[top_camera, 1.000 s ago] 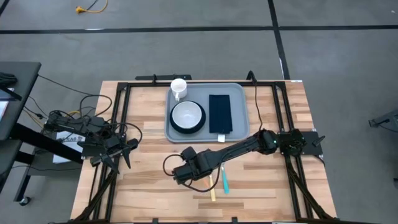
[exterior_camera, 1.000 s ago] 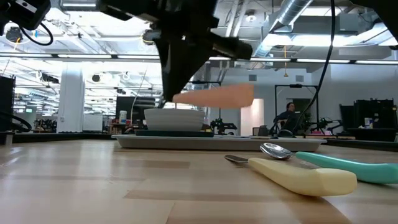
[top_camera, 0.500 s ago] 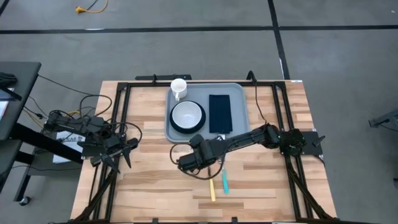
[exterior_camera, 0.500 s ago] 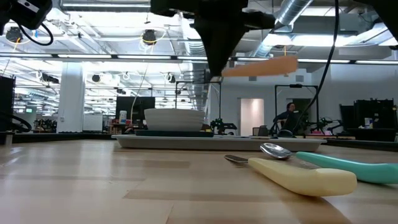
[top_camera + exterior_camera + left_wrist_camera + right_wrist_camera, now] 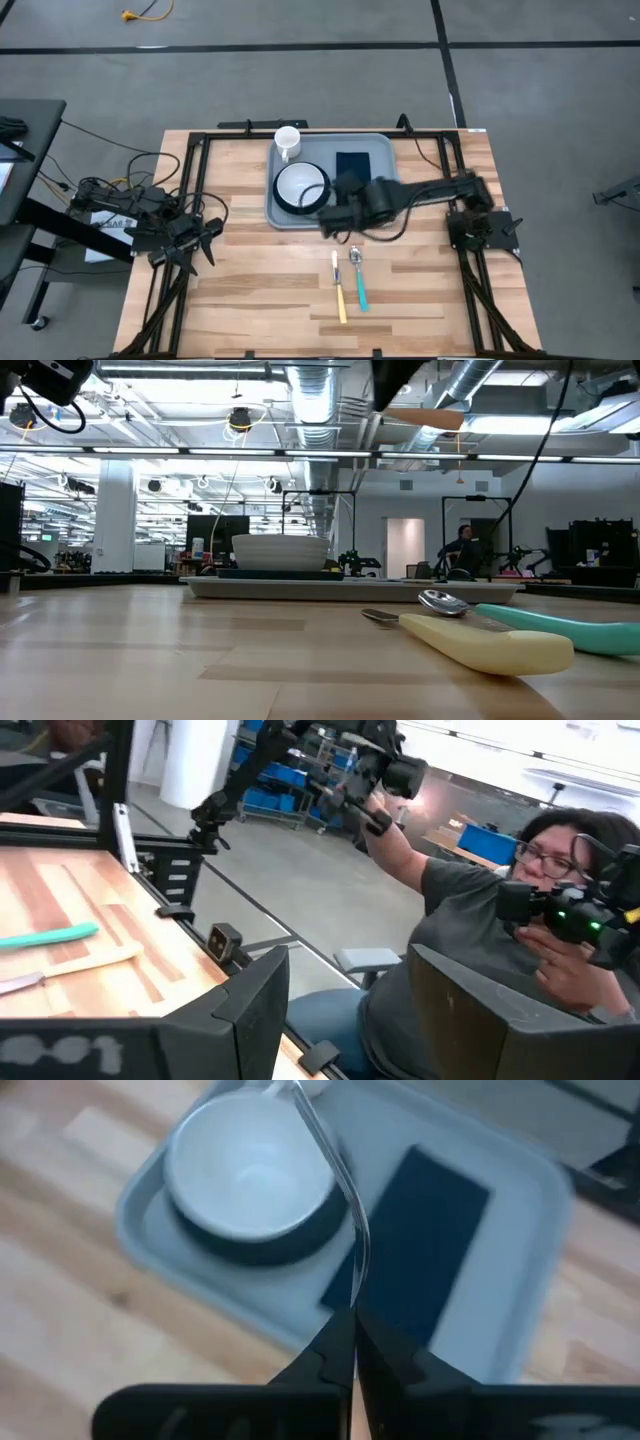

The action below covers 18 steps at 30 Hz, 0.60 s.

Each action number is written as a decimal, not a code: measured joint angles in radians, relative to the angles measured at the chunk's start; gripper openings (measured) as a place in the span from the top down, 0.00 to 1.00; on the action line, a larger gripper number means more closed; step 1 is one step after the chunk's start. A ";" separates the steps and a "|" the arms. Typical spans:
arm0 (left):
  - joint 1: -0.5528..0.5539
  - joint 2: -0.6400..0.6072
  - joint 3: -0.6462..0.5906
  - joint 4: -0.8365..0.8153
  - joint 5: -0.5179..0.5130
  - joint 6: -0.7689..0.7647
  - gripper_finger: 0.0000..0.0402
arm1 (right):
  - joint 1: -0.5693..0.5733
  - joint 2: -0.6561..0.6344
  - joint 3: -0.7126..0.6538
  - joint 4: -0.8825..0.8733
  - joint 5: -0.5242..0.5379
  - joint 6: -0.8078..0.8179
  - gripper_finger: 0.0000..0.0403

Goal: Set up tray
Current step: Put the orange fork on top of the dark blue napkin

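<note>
Over the tray [image 5: 385,150], right gripper [image 5: 352,1342] pinches a utensil [image 5: 335,1175] for placing; left gripper [image 5: 340,1010] waits spread at the table edge.

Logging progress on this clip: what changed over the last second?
The right gripper, shut on an orange-handled utensil, swung from the bare table near the loose cutlery up over the tray. The bowl, mug, napkin, two utensils and the idle left gripper stayed put.

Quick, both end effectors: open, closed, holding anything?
Left end effector: open, empty, parked at the table's left edge.
Right end effector: closed on a utensil, above the tray.
</note>
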<state>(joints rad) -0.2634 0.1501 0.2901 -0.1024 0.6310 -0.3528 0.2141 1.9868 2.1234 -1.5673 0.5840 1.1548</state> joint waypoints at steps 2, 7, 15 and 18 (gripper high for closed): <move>0.000 0.000 0.000 0.000 -0.020 0.000 0.52 | -0.017 -0.068 -0.079 0.009 0.029 0.020 1.00; 0.000 0.000 0.000 0.000 -0.065 0.000 0.52 | -0.082 -0.273 -0.367 0.246 0.054 -0.001 1.00; 0.000 0.000 0.000 0.003 -0.115 -0.001 0.52 | -0.315 -0.589 -1.010 1.085 -0.159 -0.175 1.00; 0.000 0.000 0.000 0.004 -0.123 -0.003 0.52 | -0.433 -0.643 -1.215 1.380 -0.307 -0.175 1.00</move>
<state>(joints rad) -0.2634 0.1501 0.2901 -0.0982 0.5076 -0.3560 -0.2193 1.3438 0.9083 -0.1870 0.2773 0.9794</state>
